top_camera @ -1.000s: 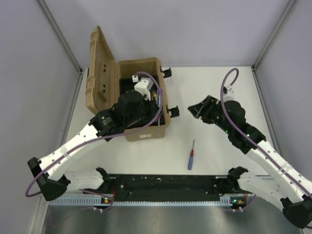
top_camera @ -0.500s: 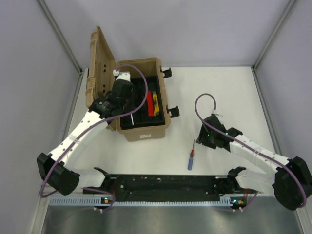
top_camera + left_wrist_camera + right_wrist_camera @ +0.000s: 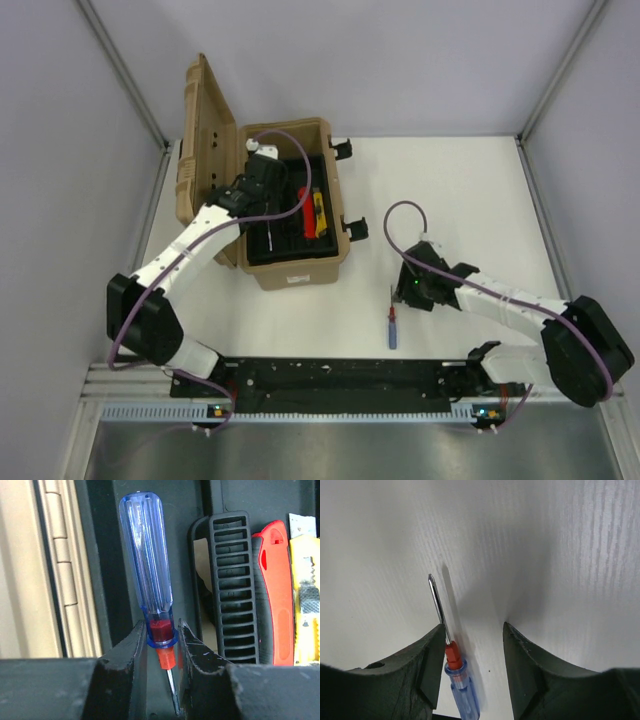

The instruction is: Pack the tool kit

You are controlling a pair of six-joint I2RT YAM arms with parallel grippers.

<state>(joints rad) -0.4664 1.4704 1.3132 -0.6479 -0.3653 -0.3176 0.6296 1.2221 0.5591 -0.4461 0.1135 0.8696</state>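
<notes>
The tan toolbox (image 3: 300, 272) stands open on the surface (image 3: 450, 200), lid upright. Inside lie a hammer (image 3: 235, 590), a red utility knife (image 3: 274, 590) and a yellow utility knife (image 3: 306, 605). The left arm reaches in, and the left pincer (image 3: 162, 628) is narrow, touching both sides of the blue screwdriver (image 3: 147, 555). The right arm stretches low, and the right pincer (image 3: 473, 626) stands parted astride the second screwdriver (image 3: 457, 675).

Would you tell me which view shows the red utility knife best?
Left wrist: the red utility knife lies close and sharp there. Top view shows it small inside the toolbox; right wrist shows none of it.
</notes>
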